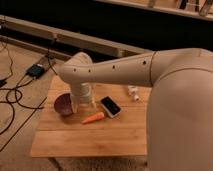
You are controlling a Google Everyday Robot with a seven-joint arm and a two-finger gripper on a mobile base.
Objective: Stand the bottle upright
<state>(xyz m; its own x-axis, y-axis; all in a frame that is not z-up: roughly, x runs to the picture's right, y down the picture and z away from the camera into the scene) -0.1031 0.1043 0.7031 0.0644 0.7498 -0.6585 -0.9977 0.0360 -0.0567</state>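
Gripper (83, 102) hung spread at centre left, beside the bowl (63, 104)
Bottle (133, 93) lay flat right of centre on the table (90, 140), well apart from it

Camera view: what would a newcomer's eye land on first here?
The robot's big pale arm fills the middle and right, bending down over the wooden table so its gripper hangs at the rear left, beside a dark bowl. In front lie an orange carrot and a black phone; the small whitish bottle appears to lie flat further right, close to the arm.
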